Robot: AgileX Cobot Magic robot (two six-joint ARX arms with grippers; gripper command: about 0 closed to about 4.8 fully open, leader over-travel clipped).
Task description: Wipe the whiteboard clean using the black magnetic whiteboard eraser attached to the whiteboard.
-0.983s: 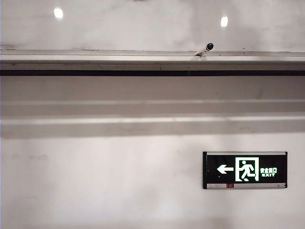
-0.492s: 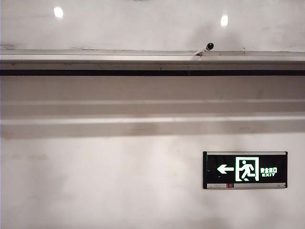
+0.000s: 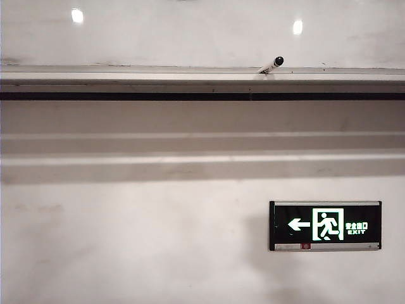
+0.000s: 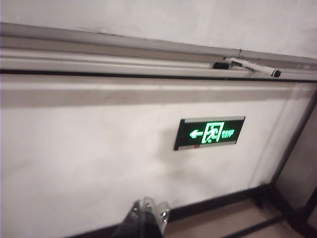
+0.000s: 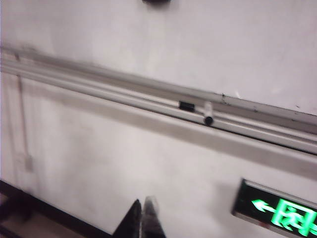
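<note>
The whiteboard [image 3: 190, 35] is a glossy grey-white panel above a long silver ledge [image 3: 126, 76]; it also shows in the left wrist view [image 4: 148, 15] and the right wrist view [image 5: 208, 44]. The black eraser [image 5: 156, 1] appears only as a dark sliver on the board, cut off by the edge of the right wrist view. My left gripper [image 4: 146, 214] is shut and empty, low in front of the wall under the board. My right gripper [image 5: 142, 214] is also shut and empty, well below the ledge. Neither gripper shows in the exterior view.
A white marker with a black cap [image 3: 271, 65] lies on the ledge, next to a small black piece [image 5: 186, 105]. A lit green exit sign [image 3: 325, 225] hangs on the matte wall below. A black baseboard [image 4: 223, 202] and a dark upright post [image 4: 293, 144] stand near the floor.
Board, ledge, marker and sign stay in place in the exterior view. Only faint shadows on the wall below the ledge have shifted.
</note>
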